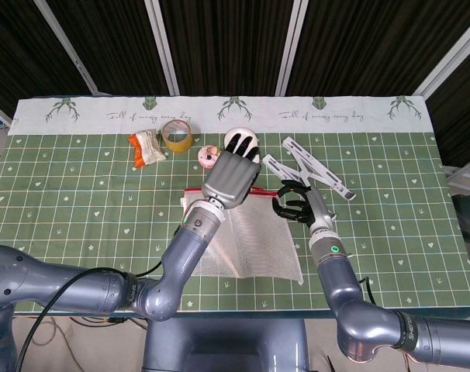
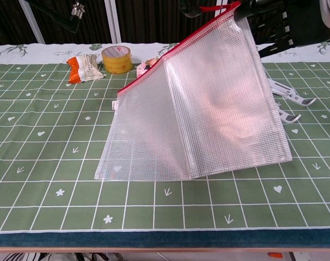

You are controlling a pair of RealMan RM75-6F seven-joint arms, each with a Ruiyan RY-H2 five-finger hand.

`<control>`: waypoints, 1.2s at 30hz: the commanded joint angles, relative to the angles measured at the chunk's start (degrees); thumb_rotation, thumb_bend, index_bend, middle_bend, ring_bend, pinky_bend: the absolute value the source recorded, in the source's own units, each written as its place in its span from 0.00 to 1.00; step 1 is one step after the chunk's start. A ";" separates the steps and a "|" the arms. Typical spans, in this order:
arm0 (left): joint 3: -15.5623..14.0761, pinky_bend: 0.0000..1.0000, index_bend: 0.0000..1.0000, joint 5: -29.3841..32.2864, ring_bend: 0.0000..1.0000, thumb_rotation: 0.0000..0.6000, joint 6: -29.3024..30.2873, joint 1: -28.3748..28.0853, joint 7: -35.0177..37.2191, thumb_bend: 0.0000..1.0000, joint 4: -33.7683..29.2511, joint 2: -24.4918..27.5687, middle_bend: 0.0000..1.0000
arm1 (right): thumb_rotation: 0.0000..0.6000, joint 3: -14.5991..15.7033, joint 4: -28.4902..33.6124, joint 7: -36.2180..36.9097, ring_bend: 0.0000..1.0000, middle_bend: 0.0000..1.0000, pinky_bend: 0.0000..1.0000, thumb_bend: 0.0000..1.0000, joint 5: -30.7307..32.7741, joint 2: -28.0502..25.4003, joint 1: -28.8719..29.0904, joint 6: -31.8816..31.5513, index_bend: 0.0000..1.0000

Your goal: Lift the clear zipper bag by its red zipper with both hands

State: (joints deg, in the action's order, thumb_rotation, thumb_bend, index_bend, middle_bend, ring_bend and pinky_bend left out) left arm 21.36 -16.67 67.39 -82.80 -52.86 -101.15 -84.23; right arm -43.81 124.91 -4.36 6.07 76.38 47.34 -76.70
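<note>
Zipper bag (image 2: 208, 114) slants up toward 1 o'clock in the chest view, its red zipper (image 2: 170, 54) pinched at the top corner by the right hand (image 2: 285, 22). The head view best shows the left hand (image 1: 231, 174), fingers spread flat above the bag, holding the zipper pull.

We find the head view set high, looking steeply down over the whole table (image 1: 80, 186). The chest view sits low at the near edge, facing down at a slant across it. Both share the tabletop's far items.
</note>
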 commanded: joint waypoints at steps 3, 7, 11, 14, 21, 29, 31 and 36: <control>-0.60 0.00 0.62 -0.12 0.00 1.00 -0.19 0.51 0.46 0.44 -0.10 0.05 0.19 | 1.00 -1.67 0.69 1.22 0.02 0.21 0.25 0.54 1.65 -0.77 -0.12 0.78 0.65; -1.14 0.00 0.62 -0.25 0.00 1.00 -0.32 0.70 0.55 0.44 -0.01 -0.19 0.19 | 1.00 -2.91 1.27 1.99 0.02 0.22 0.26 0.54 2.62 -1.44 0.06 1.26 0.66; -1.22 0.00 0.62 -0.69 0.00 1.00 -0.30 0.87 0.97 0.44 0.19 -0.41 0.19 | 1.00 -3.65 1.63 2.69 0.02 0.22 0.26 0.54 3.02 -1.90 0.28 1.19 0.67; -1.27 0.00 0.62 -0.84 0.00 1.00 -0.36 1.00 1.22 0.44 0.36 -0.51 0.19 | 1.00 -4.15 1.73 3.43 0.02 0.22 0.26 0.54 3.25 -2.23 0.30 1.16 0.67; -1.81 0.00 0.62 -1.08 0.00 1.00 -0.33 1.78 1.59 0.44 0.22 0.01 0.19 | 1.00 -5.24 0.99 4.68 0.02 0.22 0.26 0.54 3.38 -3.15 0.33 0.79 0.67; -2.52 0.00 0.62 -1.38 0.00 1.00 0.24 3.91 2.91 0.44 -0.51 1.96 0.19 | 1.00 -6.23 -0.21 4.92 0.02 0.22 0.26 0.54 3.85 -4.80 -0.19 0.84 0.67; -2.74 0.00 0.62 -1.71 0.00 1.00 0.34 4.77 3.42 0.44 -1.17 3.09 0.19 | 1.00 -6.20 -0.67 4.88 0.02 0.22 0.26 0.54 3.87 -5.32 -0.56 1.03 0.67; -3.47 0.00 0.62 -3.24 0.00 1.00 0.25 6.99 4.76 0.44 -2.99 6.06 0.19 | 1.00 -6.22 -1.71 5.11 0.02 0.22 0.26 0.55 4.25 -6.37 -1.37 2.16 0.67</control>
State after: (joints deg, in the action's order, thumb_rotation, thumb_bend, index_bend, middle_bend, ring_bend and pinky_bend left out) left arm 18.22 -19.43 67.64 -76.46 -48.53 -103.60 -78.88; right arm -49.98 123.40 0.65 10.17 70.20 46.14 -74.74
